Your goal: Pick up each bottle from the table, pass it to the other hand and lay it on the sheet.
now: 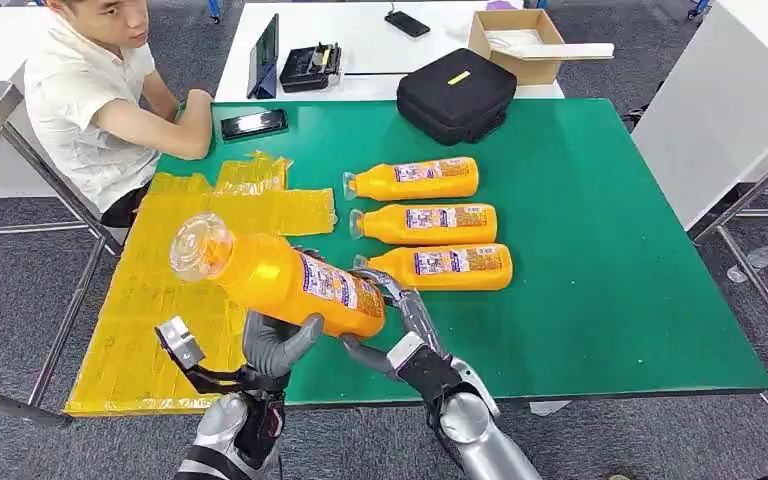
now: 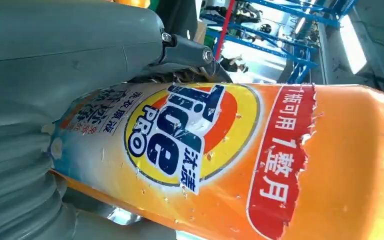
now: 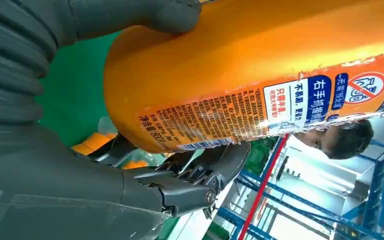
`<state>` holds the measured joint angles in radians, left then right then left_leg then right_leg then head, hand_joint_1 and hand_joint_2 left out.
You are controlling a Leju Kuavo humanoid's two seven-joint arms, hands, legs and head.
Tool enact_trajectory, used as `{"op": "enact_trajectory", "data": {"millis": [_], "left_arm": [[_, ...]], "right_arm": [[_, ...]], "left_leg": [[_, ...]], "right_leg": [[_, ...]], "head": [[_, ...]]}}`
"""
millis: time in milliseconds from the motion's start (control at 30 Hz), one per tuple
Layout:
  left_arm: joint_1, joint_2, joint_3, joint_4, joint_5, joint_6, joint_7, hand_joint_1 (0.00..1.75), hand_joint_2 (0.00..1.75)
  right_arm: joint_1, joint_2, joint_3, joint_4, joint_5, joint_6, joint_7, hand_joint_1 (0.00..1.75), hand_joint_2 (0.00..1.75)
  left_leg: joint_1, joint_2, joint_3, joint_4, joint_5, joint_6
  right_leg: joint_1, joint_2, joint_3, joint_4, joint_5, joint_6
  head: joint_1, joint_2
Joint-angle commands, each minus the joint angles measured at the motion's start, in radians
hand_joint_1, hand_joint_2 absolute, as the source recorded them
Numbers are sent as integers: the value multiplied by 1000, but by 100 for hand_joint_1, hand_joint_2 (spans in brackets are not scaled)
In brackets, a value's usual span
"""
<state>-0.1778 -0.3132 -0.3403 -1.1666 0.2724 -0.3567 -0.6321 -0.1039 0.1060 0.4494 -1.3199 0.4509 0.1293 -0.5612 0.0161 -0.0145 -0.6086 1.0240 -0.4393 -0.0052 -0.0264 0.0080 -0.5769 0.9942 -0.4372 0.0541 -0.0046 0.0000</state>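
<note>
An orange bottle with a clear cap hangs tilted above the table's near edge, cap toward the yellow sheet. My left hand grips it from below at mid-body; the label lies against that hand. My right hand holds the bottle's base, thumb and fingers on either side of the orange body. Three more orange bottles lie side by side on the green table: far, middle, near.
A person sits at the table's far left corner, forearm on the green top. A black bag and a dark phone lie at the back edge. A white table with a cardboard box stands behind.
</note>
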Motion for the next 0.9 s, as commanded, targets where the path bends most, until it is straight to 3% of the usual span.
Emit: {"op": "enact_trajectory", "data": {"millis": [33, 67, 133, 200, 367, 467, 533, 733, 767, 833, 900], "left_arm": [[-6, -36, 13, -20, 0, -8, 4, 175, 175], [-6, -36, 13, -21, 0, -8, 5, 175, 175], [-3, -36, 15, -28, -3, -6, 7, 175, 175], [2, -33, 16, -45, -59, 40, 13, 175, 175], [59, -32, 74, -146, -162, 146, 36, 175, 175], [75, -19, 91, -180, -247, 212, 50, 175, 175], [87, 4, 80, -236, -488, 370, 29, 175, 175], [157, 18, 144, -366, -632, 454, 27, 175, 175], [159, 23, 150, -375, -693, 493, 27, 175, 175], [124, 45, 137, -384, -997, 667, 99, 175, 175], [81, 55, 124, -373, -1199, 709, 210, 175, 175]], "right_arm": [[6, -40, -2, 85, 3, 5, 9, 120, 175], [8, -42, -3, 86, 3, 5, 9, 110, 175], [9, -43, -4, 87, 4, 4, 9, 110, 175], [18, -52, -3, 85, 21, -6, 20, 3, 175], [92, -42, -60, 50, 134, -125, 58, 0, 175], [119, -46, -108, 26, 137, -141, 56, 0, 175], [143, -38, -186, 3, 148, -168, 49, 0, 175], [173, -20, -313, -18, 199, -182, 8, 0, 175], [173, -16, -322, -19, 216, -187, 3, 0, 175], [157, 2, -340, -19, 244, -196, 1, 0, 175], [121, 17, -347, 5, 260, -196, -2, 0, 175]], "left_leg": [[0, -1, 3, -1, 0, 1], [1, -1, 4, -1, -1, 2], [0, -1, 2, -1, 0, 1], [1, -1, 3, -1, -1, 1], [0, -2, 1, -1, 0, 1], [0, 0, 1, -1, -1, 1], [0, -1, 1, -1, -1, 1], [1, 2, 8, -2, -3, 3], [0, 2, 2, -1, -1, 1], [0, 2, 4, -1, -2, 1], [0, 2, 2, -1, -1, 1]], "right_leg": [[1, -3, 4, -2, -1, -2], [2, -3, 6, -3, -1, -3], [1, -3, 4, -2, -1, -2], [2, -3, 5, -2, -1, -3], [0, -3, 3, -1, -1, -2], [1, -1, 2, -1, -1, -2], [0, -3, 3, -1, -1, -2], [3, -3, 10, -5, -1, -7], [0, 0, 3, -1, -1, -2], [1, 0, 5, -2, -1, -4], [1, 0, 3, -1, -1, -4]], "head": [[0, 0], [0, 0], [0, 0], [0, 0], [0, 0], [0, 0], [0, 0], [0, 0], [0, 0], [0, 0], [0, 0]]}}
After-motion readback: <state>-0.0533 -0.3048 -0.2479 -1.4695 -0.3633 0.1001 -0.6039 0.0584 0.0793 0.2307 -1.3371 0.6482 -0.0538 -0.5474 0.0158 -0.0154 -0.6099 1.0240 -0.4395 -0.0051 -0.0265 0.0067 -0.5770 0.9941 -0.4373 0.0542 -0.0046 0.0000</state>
